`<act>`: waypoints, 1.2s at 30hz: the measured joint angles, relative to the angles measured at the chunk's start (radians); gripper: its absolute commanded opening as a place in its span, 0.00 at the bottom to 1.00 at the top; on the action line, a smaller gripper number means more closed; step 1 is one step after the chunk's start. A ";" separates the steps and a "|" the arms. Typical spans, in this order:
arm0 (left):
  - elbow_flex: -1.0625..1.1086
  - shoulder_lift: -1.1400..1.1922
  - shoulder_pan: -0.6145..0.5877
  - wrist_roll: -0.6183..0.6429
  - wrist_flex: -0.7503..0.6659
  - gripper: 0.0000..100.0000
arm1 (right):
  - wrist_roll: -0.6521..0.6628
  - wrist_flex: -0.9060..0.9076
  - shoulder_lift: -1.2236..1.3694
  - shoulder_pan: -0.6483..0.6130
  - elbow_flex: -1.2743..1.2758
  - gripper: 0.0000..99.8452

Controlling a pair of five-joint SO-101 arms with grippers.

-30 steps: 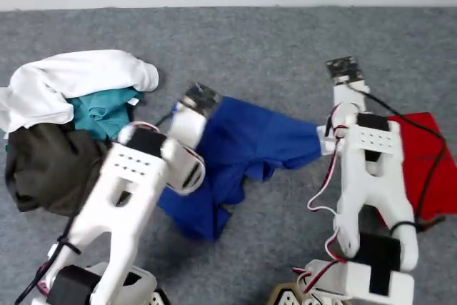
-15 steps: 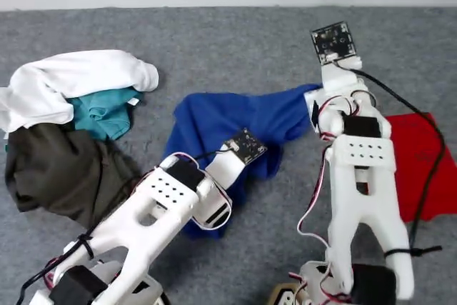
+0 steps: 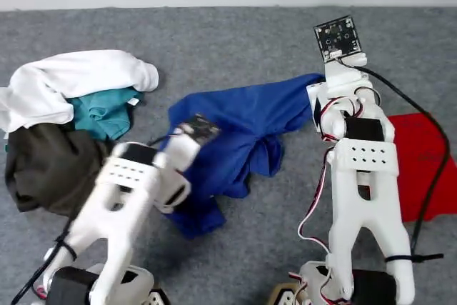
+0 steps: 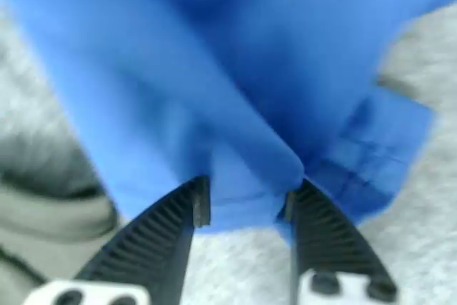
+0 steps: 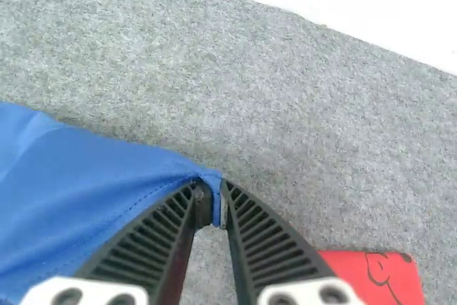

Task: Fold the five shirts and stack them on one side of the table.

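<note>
A blue shirt [image 3: 243, 123] lies crumpled in the middle of the grey table. My right gripper [image 5: 212, 201] is shut on one corner of the blue shirt [image 5: 78, 198], holding it out toward the far right; in the high view that gripper [image 3: 315, 96] sits at the shirt's right tip. My left gripper [image 4: 245, 201] is open, with a raised fold of the blue shirt [image 4: 250, 69] between its fingers. The left arm [image 3: 136, 176] hovers over the shirt's left side. A red shirt [image 3: 421, 169] lies flat on the right.
A heap at the left holds a white shirt [image 3: 78, 76], a teal shirt [image 3: 107, 112] and a dark olive shirt [image 3: 50, 166]. The right arm's cable runs across the red shirt. Bare grey table [image 3: 235, 41] stretches along the far side.
The left arm swung right over the blue shirt, then back to its left side. The right gripper carried its corner farther away, stretching the shirt's upper edge.
</note>
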 measured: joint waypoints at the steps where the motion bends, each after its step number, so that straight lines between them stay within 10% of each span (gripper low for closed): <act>1: 0.000 0.000 -0.031 -0.011 0.002 0.17 | 0.000 0.000 0.000 0.000 -0.008 0.01; 21: -0.023 0.000 -0.304 -0.157 0.046 0.17 | 0.000 -0.002 0.000 0.061 -0.077 0.01; 28: -0.315 -0.025 -0.011 -0.060 0.428 0.18 | 0.000 -0.002 0.000 0.063 -0.021 0.01; 36: -0.299 0.068 0.431 0.035 0.410 0.18 | 0.000 -0.002 0.000 0.063 -0.011 0.01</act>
